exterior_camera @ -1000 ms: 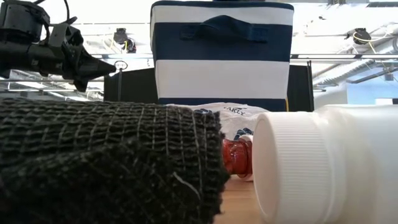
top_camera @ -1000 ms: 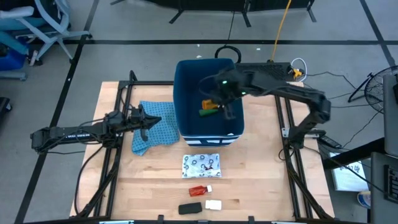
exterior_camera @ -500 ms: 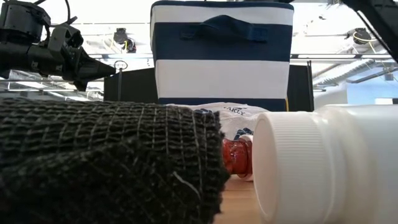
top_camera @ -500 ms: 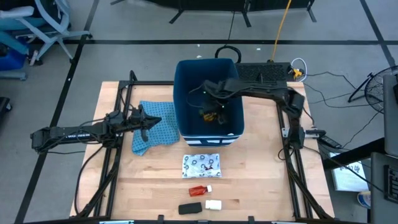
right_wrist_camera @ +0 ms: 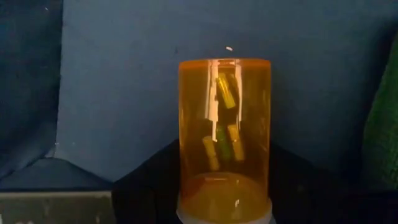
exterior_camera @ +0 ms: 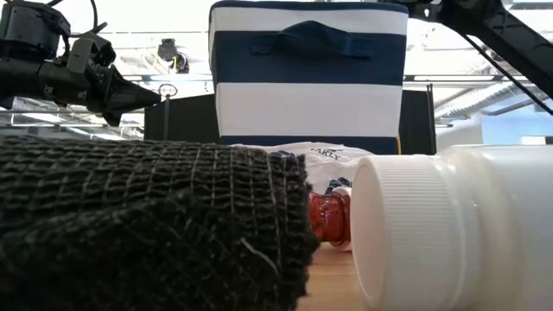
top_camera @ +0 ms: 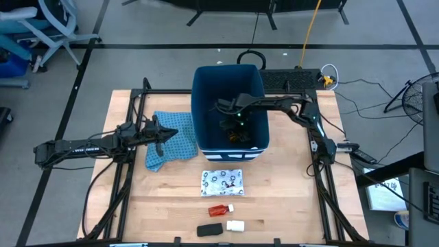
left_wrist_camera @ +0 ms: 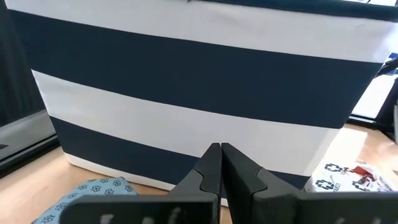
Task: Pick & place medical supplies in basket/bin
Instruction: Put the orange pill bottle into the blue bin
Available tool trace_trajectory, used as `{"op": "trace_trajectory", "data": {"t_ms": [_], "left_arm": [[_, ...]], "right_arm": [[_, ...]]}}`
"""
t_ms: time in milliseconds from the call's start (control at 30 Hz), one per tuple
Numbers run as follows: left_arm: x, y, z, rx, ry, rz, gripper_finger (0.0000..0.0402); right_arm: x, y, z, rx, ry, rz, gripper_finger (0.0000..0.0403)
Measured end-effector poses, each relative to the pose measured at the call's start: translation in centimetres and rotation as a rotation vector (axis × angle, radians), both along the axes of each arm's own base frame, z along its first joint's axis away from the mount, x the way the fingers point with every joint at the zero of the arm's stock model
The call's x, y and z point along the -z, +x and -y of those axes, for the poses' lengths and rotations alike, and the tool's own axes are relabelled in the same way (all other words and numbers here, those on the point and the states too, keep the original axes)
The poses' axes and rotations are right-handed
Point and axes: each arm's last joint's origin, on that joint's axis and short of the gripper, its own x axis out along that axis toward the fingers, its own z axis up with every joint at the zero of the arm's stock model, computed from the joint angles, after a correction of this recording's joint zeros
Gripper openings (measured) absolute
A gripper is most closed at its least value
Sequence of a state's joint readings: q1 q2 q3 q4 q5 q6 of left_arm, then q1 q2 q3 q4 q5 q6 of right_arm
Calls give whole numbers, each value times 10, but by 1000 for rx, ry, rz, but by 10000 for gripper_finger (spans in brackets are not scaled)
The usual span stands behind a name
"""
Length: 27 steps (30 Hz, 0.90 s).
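The dark-blue bin stands at the table's far middle; its outer walls are striped white and blue. My right gripper reaches down inside it, holding the orange pill bottle. The green oblong lies in the bin beside it. My left gripper hovers shut over the blue patterned cloth, left of the bin. On the near table lie the white packet, the red piece, the black oblong and the small white block. My right gripper pinches the orange pill bottle between its two fingers, on the body close to the white cap end. It comes from above, pointing down into the bin, and the bottle lies along the fingers, reaching out past them. Whether the bottle's far end touches the bin floor, I cannot tell.
Black frame rails run along the table's left and right sides. The bin's tall walls close in around my right gripper. Bare wood lies right of the packet. The low view is mostly filled by the black oblong and the white block.
My right gripper, holding the orange pill bottle, has gone down from above the bin's rim into the bin, shifting toward its near-left part while the arm folded in. The left arm has kept still.
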<state>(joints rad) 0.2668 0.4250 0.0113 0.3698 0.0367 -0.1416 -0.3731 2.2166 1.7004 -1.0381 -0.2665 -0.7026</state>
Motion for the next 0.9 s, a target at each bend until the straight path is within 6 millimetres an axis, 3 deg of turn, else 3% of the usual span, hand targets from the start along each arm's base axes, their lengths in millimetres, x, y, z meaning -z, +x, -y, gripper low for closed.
{"op": "trace_trajectory", "data": {"t_ms": [200,533,767,900], "left_arm": [[0,0,0,0,-14,1,12],[0,0,0,-2,-12,-1,12],[0,0,0,-3,-11,-2,12],[0,0,0,-3,-3,-4,12]], "right_arm": [[13,-2,-1,2,22,-54,181],[6,-4,4,48,16,-47,214],[-15,-7,1,46,-53,-20,257],[-44,-11,-1,54,-120,34,278]]}}
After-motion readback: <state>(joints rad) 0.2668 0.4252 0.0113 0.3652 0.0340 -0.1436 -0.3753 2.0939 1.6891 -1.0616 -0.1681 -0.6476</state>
